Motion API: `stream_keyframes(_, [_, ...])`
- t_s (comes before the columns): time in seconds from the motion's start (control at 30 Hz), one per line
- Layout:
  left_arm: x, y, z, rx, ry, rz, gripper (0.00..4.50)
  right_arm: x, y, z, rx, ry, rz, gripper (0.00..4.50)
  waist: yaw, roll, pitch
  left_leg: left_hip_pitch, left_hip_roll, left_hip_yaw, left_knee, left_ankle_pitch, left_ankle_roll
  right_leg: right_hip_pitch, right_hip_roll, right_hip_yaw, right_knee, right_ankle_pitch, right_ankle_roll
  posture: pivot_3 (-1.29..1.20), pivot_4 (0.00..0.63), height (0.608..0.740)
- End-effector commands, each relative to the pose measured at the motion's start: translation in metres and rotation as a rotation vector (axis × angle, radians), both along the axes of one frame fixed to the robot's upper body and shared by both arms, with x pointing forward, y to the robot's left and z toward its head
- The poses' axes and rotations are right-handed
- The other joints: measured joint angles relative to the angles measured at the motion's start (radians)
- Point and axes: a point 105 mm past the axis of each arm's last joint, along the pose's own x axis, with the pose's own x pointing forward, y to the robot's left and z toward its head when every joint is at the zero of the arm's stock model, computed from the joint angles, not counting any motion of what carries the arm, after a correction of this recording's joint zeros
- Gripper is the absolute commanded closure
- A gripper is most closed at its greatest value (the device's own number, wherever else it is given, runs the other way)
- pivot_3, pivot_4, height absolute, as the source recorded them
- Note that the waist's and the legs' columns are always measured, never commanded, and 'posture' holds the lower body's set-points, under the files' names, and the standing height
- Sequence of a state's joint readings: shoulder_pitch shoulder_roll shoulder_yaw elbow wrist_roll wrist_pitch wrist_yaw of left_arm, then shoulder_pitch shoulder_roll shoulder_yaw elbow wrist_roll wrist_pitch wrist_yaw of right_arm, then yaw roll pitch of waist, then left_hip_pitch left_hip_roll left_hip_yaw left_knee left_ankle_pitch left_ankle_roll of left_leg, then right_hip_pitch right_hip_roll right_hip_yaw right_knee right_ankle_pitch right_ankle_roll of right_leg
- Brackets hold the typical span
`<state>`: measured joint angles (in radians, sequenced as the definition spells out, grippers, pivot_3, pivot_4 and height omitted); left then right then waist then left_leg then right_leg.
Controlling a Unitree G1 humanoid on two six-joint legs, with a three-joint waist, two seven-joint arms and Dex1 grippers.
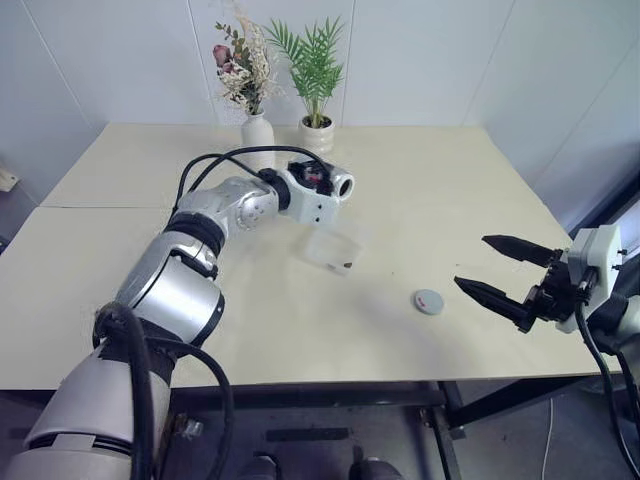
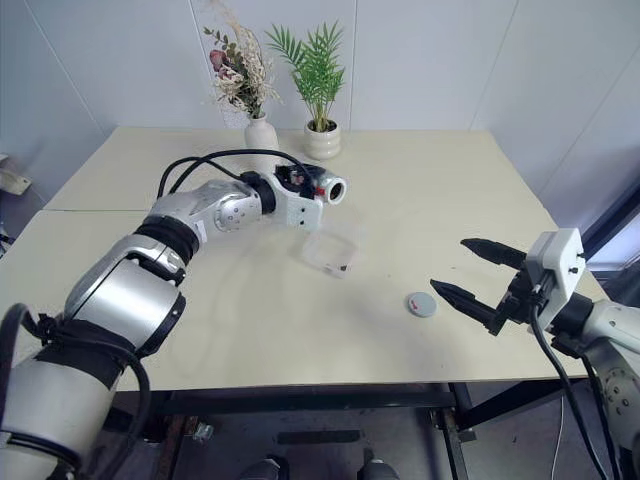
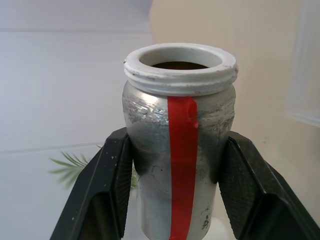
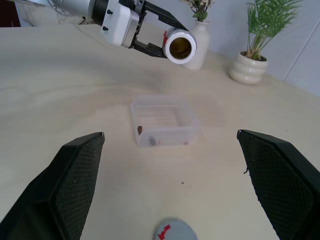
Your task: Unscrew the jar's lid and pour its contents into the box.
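Left arm: reaches out across the middle of the counter (image 1: 420, 190), elbow bent, wrist turned so the left tool (image 1: 322, 180) points level toward the far edge
Left tool: clamped on the jar (image 1: 335, 184), one black finger (image 3: 102, 192) pressed to each side of the silvery body, red stripe facing the wrist camera
Jar: held on its side in the air, lid off, white threaded mouth open and pointing toward the right edge; it hangs above the far side of the box (image 1: 333, 248)
Box: clear plastic, sitting flat near the counter's centre; a few small dark bits lie in its near corner
Lid: the lid (image 1: 429, 301) lies flat on the counter toward the near edge, between the box and the right tool (image 1: 505, 272)
Right arm: low at the near right corner, forearm angled inward
Right tool: spread wide, holding nothing; its two fingers point toward the box
Far edge: a white vase (image 1: 257, 131) of dried flowers and a potted plant (image 1: 318, 131) stand side by side
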<state>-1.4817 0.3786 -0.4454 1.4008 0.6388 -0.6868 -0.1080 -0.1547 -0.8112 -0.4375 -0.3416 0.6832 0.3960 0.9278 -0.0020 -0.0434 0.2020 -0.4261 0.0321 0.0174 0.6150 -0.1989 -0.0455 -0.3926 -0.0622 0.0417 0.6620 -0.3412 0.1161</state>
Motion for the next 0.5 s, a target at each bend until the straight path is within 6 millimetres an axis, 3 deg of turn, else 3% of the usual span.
stream_keyframes(0.03, [-0.002,0.012,0.02,-0.378,0.174,-0.033,2.39,-0.001,-0.001,0.01,-0.015,-0.027,0.013,0.02,0.0,0.0,0.0,0.0,0.0,0.0,0.0,0.0,0.0,0.0,0.0,0.0,0.001,0.0,0.0,0.0,0.15,0.74])
stream_keyframes(0.23, [0.001,0.046,0.007,-0.875,0.431,-0.074,2.39,0.001,-0.002,0.011,-0.021,-0.021,0.029,0.02,-0.001,0.0,0.0,0.001,0.0,0.0,0.003,0.0,0.001,0.0,0.0,0.0,0.005,0.0,0.0,0.0,0.15,0.74])
stream_keyframes(0.4, [0.0,0.076,-0.016,-1.144,0.559,-0.082,2.39,0.001,0.001,0.008,-0.034,0.009,0.07,0.02,-0.002,0.0,0.0,0.001,0.0,-0.001,0.009,-0.002,0.004,0.001,0.0,0.0,0.01,0.0,0.0,0.0,0.15,0.74])
stream_keyframes(0.5, [-0.005,0.087,-0.04,-1.157,0.615,-0.078,2.39,0.004,0.0,0.011,-0.036,0.004,0.078,0.02,-0.005,0.001,0.0,0.003,0.001,-0.001,0.012,-0.002,0.005,0.003,0.0,0.0,0.011,0.001,0.0,0.0,0.15,0.74])
